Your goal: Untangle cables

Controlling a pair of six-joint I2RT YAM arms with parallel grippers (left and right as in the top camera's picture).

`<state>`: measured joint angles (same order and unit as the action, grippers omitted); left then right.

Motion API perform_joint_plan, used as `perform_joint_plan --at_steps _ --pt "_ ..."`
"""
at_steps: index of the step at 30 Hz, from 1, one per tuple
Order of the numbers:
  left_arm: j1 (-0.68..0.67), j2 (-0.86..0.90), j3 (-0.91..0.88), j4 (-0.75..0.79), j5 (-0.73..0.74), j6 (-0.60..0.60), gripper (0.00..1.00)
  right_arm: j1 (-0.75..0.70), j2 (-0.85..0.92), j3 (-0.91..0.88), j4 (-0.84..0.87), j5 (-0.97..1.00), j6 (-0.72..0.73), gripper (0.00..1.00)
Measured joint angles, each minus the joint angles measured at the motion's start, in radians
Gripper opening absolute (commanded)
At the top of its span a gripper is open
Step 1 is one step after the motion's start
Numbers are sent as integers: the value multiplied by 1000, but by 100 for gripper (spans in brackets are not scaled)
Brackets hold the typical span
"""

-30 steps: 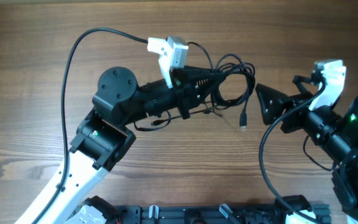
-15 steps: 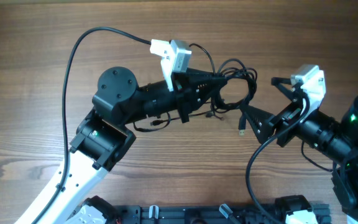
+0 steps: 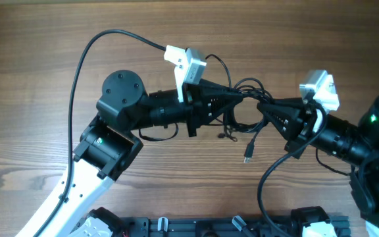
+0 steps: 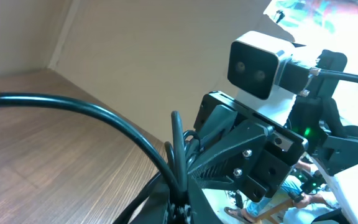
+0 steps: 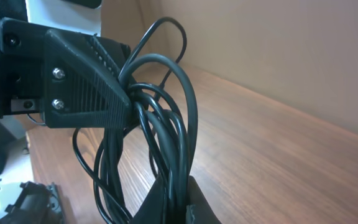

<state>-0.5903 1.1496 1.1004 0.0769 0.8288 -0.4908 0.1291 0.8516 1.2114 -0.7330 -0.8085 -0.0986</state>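
Note:
The cables (image 3: 249, 85) are a tangle of thin black loops held off the table between both arms at centre. My left gripper (image 3: 237, 99) is shut on the tangle's left side, and the strands run down into its closed jaws (image 4: 180, 210). My right gripper (image 3: 264, 106) comes in from the right and is shut on the same bundle, strands pinched at its fingertips (image 5: 182, 205). One cord hangs down to a small black plug (image 3: 247, 158). Another short end (image 3: 226, 135) dangles under the left gripper. In the right wrist view the loops (image 5: 166, 124) hang from the left gripper (image 5: 86, 81).
The left arm's thick black cable (image 3: 77, 66) arcs over the wooden table (image 3: 31, 99) at the left. A black rail (image 3: 196, 227) lies along the table's front edge. The right arm's body (image 3: 367, 145) fills the right side.
My right gripper was wide open at the right. It has swung left onto the tangle and shut on it. The left gripper, still shut on the cables, shifted slightly right.

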Motion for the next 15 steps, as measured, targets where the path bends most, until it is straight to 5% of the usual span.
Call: perform_joint_plan --at_steps 1,4,15 --pt "2 0 0 -1 0 0 23 0 3 0 0 -3 0 5" --pt "2 0 0 -11 -32 7 99 0 8 0 -5 -15 1 4" --pt "-1 -1 1 -179 -390 31 95 1 14 0 -68 356 384 4"
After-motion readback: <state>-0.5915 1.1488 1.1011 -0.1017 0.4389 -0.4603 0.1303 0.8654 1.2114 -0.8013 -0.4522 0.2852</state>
